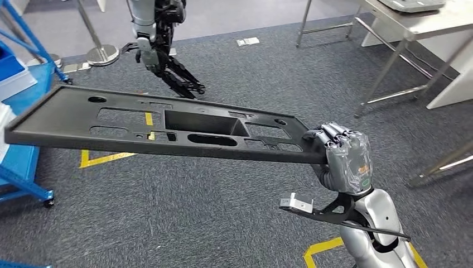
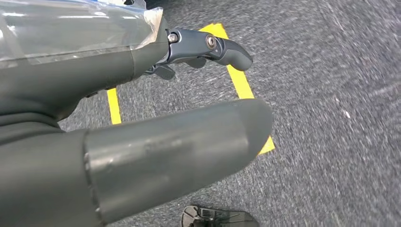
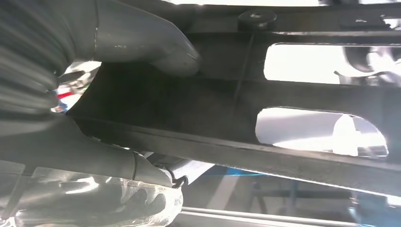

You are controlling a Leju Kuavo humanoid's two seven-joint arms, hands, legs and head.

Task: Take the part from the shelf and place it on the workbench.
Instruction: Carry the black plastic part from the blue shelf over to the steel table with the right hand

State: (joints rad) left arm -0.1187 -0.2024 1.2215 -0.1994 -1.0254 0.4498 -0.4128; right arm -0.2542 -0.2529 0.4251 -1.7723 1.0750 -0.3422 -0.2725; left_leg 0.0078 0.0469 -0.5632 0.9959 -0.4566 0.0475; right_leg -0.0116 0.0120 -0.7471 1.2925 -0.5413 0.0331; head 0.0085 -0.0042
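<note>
Head view: right hand (image 1: 344, 159) grips one end of the part (image 1: 167, 125), whose long axis runs leftward away from it; left wrist view: left hand (image 2: 142, 118) holds nothing, fingers apart

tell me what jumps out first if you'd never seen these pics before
The long black part, a flat panel with cut-out slots, stretches across the middle of the head view above the grey carpet. The right hand grips its near right end, with nothing else supporting it. The left hand hangs in the left wrist view holding nothing, over yellow floor tape.
</note>
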